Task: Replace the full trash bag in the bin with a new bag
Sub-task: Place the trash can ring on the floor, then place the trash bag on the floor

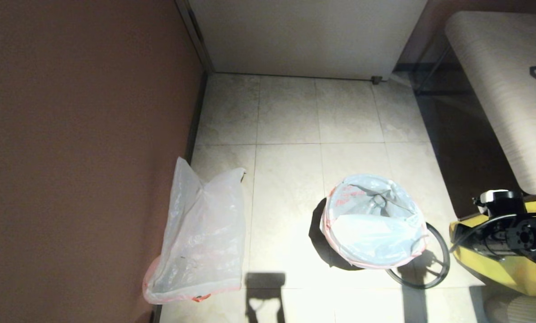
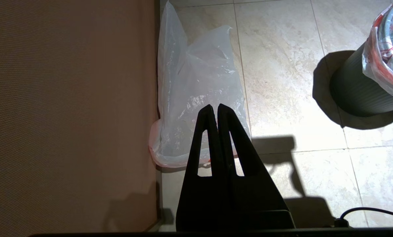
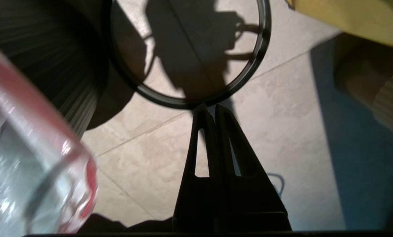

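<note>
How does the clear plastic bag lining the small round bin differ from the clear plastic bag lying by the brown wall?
1. The bag lining the bin is spread open over the rim; the bag by the wall rests loosely against it.
2. The lining bag holds a rounded shape; the floor bag is limp and crumpled.
Both are translucent with a red edge.

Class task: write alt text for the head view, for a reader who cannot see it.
A small bin lined with a pale, red-edged bag stands on a tiled floor, a dark hoop lying beside it. A loose clear bag rests against the brown wall, and the right arm shows at the right edge.
</note>
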